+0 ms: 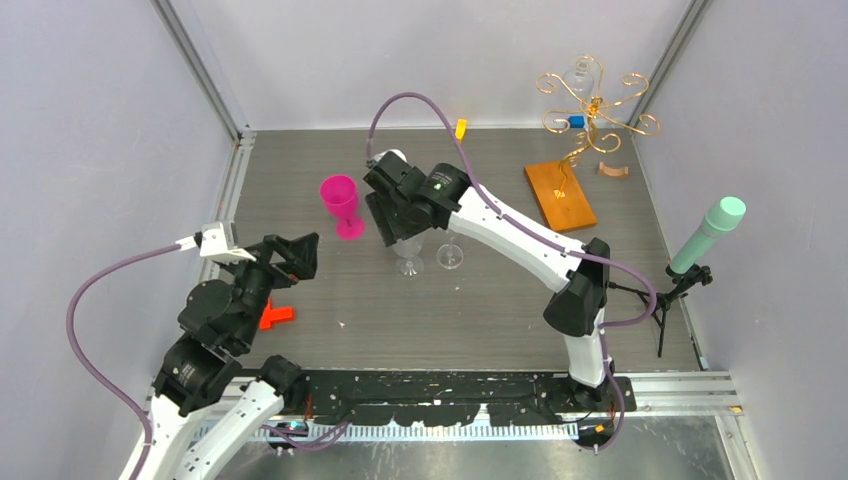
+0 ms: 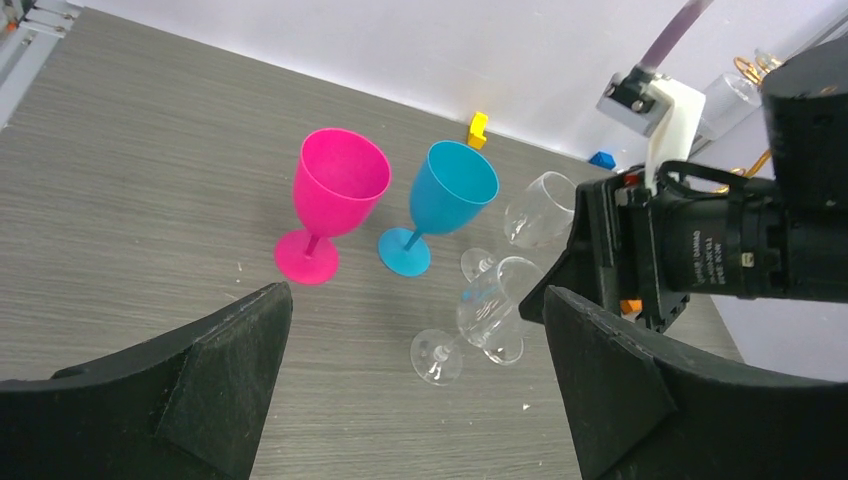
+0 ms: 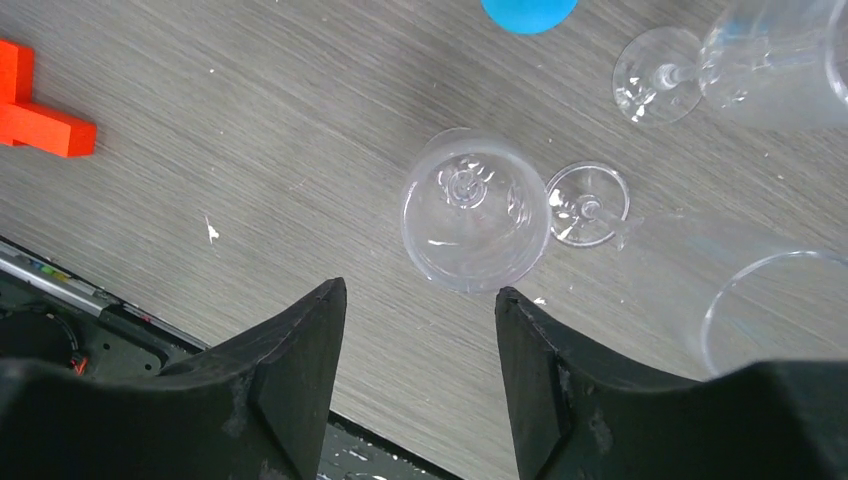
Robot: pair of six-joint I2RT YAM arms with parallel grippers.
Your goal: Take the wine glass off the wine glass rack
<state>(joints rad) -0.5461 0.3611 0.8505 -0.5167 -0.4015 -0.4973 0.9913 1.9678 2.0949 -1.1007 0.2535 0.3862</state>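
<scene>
The wine glass rack [image 1: 592, 105], gold wire with curled arms on an orange-brown wooden base [image 1: 560, 195], stands at the back right. A clear wine glass [image 1: 580, 72] hangs on its far side. My right gripper [image 1: 385, 228] is far from the rack, at mid-table. It is open and empty, its fingers [image 3: 300, 340] hovering just beside the rim of an upright clear glass [image 3: 470, 210] on the table. My left gripper [image 1: 300, 255] is open and empty at the near left [image 2: 417, 295], pointing toward the table glasses.
A pink glass [image 1: 340, 200], a blue glass [image 2: 445, 200] and other clear glasses [image 1: 450, 250] stand mid-table. An orange block [image 1: 275, 317] lies near the left arm. A teal cylinder on a tripod [image 1: 708, 235] stands at the right edge. Small blocks [image 1: 461, 128] lie at the back.
</scene>
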